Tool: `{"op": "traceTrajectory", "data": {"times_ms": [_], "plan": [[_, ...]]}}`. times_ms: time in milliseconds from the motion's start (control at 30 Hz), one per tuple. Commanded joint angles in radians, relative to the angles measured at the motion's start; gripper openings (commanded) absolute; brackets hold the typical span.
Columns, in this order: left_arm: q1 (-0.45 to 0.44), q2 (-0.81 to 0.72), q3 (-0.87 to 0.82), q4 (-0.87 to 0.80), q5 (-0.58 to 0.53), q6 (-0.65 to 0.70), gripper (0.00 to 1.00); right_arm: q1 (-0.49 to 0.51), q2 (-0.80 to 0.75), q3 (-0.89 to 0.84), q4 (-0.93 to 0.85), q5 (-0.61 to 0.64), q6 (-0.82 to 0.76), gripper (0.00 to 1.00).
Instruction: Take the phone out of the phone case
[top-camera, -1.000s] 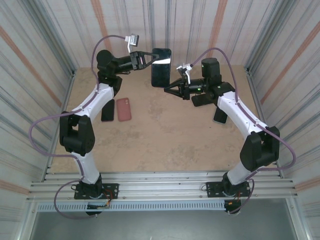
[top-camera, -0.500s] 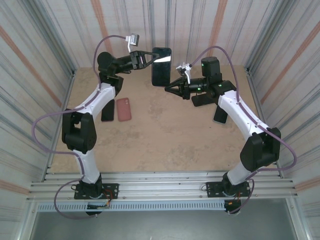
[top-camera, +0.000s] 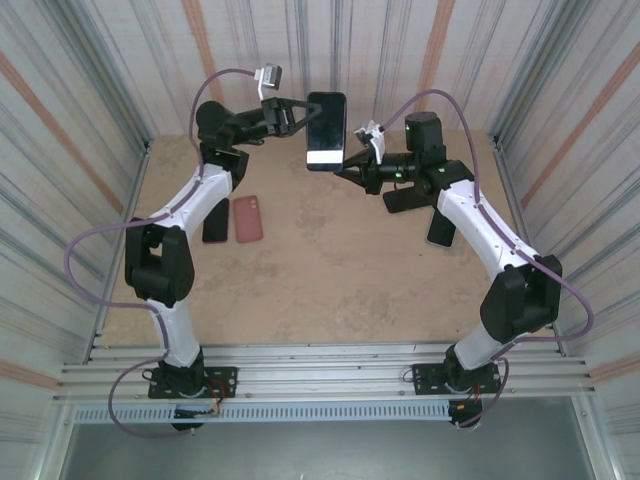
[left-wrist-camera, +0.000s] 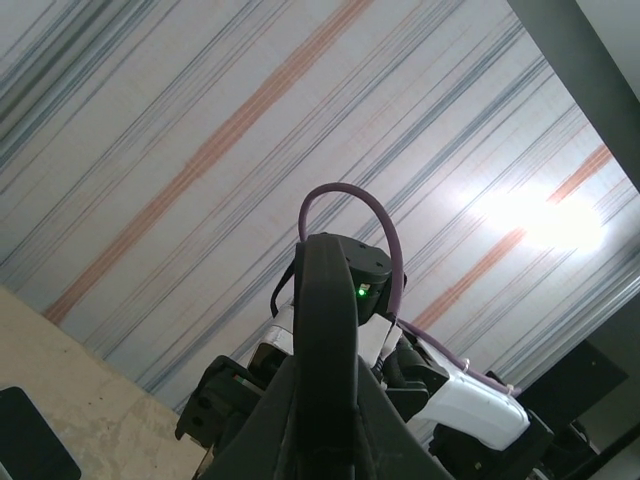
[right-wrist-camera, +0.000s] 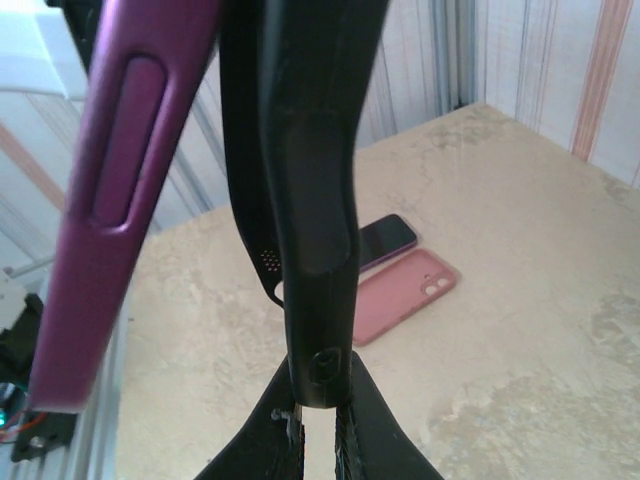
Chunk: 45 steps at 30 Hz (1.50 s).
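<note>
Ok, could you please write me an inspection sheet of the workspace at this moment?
Surface: beige table, mottled.
Job's things: phone held upright in the air; black case parted from a purple edge.
Clutter: pink case beside a dark phone; two dark slabs under the right arm.
Grippers: left gripper shut on the phone; right gripper shut on the black case.
Cables: purple cable looped above each arm.
Surroundings: striped walls, metal rail.

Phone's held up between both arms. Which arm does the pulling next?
Right. The right fingers pinch the black edge at the bottom, parted from the purple piece. The left fingers clamp the phone high on its side, a good anchor.
</note>
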<state>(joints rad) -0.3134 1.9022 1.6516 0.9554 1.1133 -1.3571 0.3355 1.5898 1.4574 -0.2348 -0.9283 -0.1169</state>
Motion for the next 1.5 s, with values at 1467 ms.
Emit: {"op": "traceTrajectory", "data": {"times_ms": [1467], "plan": [[-0.078,0.019,-0.102,-0.303,-0.487,-0.116,0.26,0.005,0.038,-0.438,1.307,0.297,1.543,0.03]]}}
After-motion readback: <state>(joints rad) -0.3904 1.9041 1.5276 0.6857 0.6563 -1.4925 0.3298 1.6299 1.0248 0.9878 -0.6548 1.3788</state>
